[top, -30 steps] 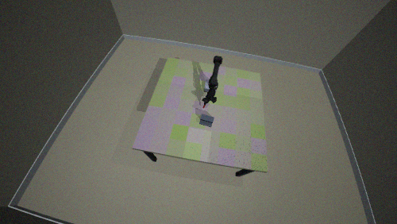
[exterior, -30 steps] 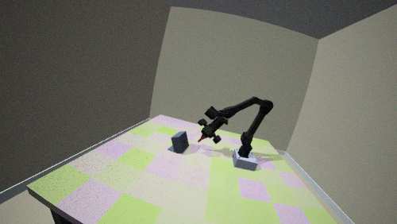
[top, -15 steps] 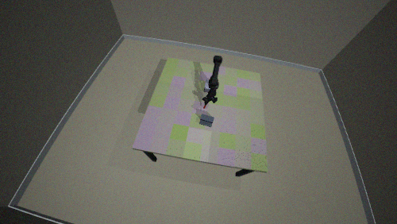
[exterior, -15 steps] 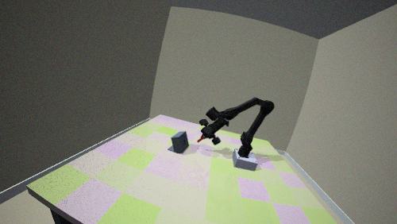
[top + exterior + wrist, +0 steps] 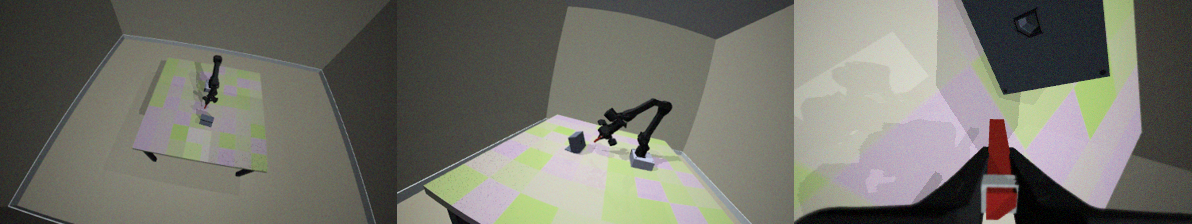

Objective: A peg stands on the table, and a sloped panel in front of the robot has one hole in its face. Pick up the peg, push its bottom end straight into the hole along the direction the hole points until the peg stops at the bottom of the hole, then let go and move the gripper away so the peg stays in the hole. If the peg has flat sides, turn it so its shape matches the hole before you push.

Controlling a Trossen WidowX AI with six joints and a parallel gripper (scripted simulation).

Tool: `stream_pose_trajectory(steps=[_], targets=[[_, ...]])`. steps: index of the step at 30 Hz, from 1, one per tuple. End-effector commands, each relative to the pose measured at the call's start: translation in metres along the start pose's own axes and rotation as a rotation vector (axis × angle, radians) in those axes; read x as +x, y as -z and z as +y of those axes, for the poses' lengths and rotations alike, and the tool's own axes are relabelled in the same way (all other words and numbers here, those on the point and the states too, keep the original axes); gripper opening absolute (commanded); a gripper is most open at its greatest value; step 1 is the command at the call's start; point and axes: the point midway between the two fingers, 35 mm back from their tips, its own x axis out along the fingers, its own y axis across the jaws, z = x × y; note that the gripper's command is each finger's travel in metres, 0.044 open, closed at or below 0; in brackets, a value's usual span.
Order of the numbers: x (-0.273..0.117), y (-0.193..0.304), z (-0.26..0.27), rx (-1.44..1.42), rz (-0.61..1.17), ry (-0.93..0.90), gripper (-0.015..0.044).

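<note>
Table: a patchwork top [image 5: 159, 133] [image 5: 583, 191] [image 5: 909, 132] of green, lilac and cream squares, in a dim room with plain walls.
Panel: a dark block with a sloped face [image 5: 206, 120] [image 5: 576, 141] [image 5: 1059, 55], standing on the table; in the exterior view it is left of the arm, with a gap between it and the peg.
Hole: one angular opening [image 5: 1027, 23] in the panel's face, seen in the wrist view high and to the right of the peg's tip; it looks five-sided.
Peg: red, with flat sides [image 5: 205, 106] [image 5: 598, 139] [image 5: 998, 142], off the table and slanting down toward the panel, its free end outside the hole.
Gripper: narrowed on the peg [image 5: 208, 99] [image 5: 603, 136] [image 5: 999, 167], holding it firmly, one finger on each side.
Arm: black [image 5: 214, 77] [image 5: 657, 115], reaching from its pale base [image 5: 207, 90] [image 5: 642, 163] at the right of the exterior view.
Step in hand: judged to be lining up; the pick is done, the push is not.
Next move: bring the tip across to the hole, match the peg's slant to the hole's direction, and turn its flats to fit before pushing. A wrong turn could catch the tip on the rim.
</note>
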Motion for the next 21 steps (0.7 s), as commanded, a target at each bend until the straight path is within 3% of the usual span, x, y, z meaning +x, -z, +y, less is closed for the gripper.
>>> stream_pose_trajectory(steps=[1,21], targets=[[-0.0021,-0.0008,0.0002,0.041,-0.009,0.021,0.0000],[-0.0049,-0.0070,0.0061,0.221,-0.055,0.071,0.0000]])
